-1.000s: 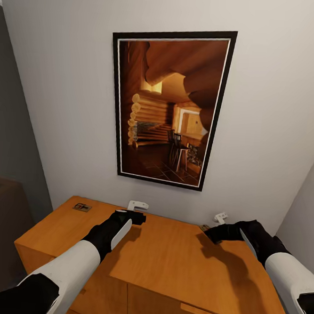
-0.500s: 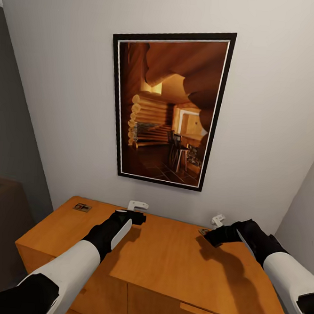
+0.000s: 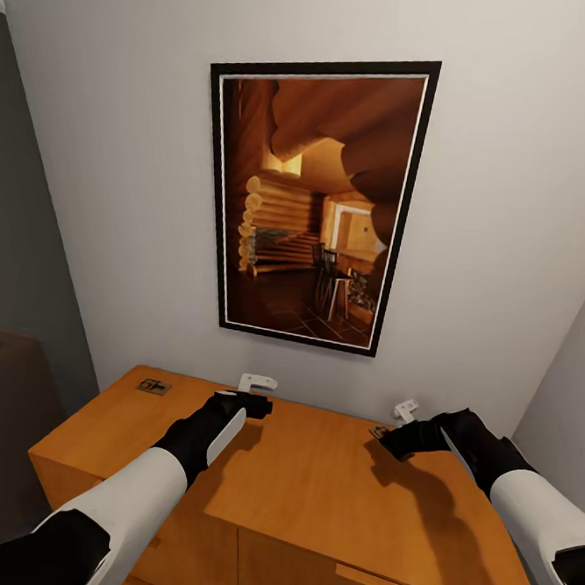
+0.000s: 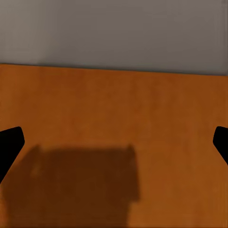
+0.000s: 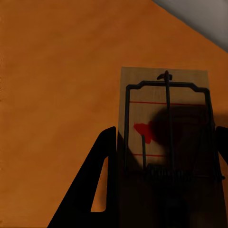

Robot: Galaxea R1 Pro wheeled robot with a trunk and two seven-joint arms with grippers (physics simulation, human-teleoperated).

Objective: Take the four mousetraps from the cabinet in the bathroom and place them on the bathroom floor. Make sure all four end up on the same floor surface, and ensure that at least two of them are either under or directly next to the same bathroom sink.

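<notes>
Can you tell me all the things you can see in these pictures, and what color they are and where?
mousetraps: two, pale brown wood with dark wire; one near the cabinet top's far left corner, one between the right tool's fingers at the far right
cabinet: one, orange-brown wood, against the wall below the picture
framed picture: one, black frame, brown log-cabin scene, on the wall
wall: pale grey-white, behind the cabinet
left tool: one, black fingers on a black wrist, over the cabinet's back edge, wide open over bare wood
right tool: one, same colours, at the far right; whether it grips the mousetrap is unclear
</notes>
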